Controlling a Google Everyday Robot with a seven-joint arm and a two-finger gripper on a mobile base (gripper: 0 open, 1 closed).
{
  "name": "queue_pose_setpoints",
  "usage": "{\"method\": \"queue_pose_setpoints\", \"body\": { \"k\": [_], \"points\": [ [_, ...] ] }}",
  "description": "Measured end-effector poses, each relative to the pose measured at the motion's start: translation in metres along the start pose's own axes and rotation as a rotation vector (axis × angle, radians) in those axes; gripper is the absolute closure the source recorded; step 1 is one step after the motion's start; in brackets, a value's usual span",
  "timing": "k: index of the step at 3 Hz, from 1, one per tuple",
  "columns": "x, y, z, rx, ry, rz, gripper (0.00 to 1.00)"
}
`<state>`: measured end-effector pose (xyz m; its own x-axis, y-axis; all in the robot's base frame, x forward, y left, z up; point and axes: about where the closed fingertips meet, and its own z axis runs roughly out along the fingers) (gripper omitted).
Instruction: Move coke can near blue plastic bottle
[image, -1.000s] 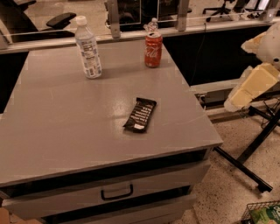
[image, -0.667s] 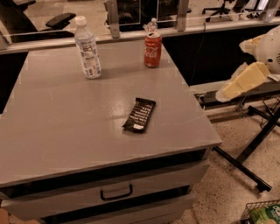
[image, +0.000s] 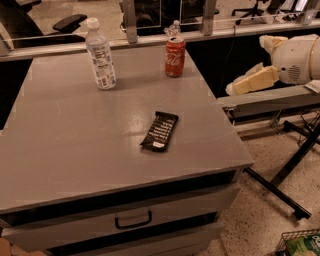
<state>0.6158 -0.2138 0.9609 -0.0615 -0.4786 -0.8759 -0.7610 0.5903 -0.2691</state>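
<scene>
The coke can stands upright at the far right of the grey desk, close to its far edge. The blue plastic bottle also stands upright, white cap on, well to the left of the can along the same far strip. A dark snack bar lies flat at an angle towards the middle of the desk, nearer than both and apart from them. The robot's cream arm reaches in from the right. Its hand hangs beyond the desk's right edge, well apart from the can and holding nothing. The hand is wide open. Under the desk top, a drawer with a dark handle faces the near side.
</scene>
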Motion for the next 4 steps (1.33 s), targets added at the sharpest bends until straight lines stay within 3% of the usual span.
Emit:
{"method": "queue_pose_setpoints", "body": {
  "k": [2, 4],
  "points": [
    [0.003, 0.004, 0.008, 0.037, 0.000, 0.009, 0.00],
    [0.020, -0.014, 0.070, 0.086, -0.103, 0.092, 0.00]
  ]
}}
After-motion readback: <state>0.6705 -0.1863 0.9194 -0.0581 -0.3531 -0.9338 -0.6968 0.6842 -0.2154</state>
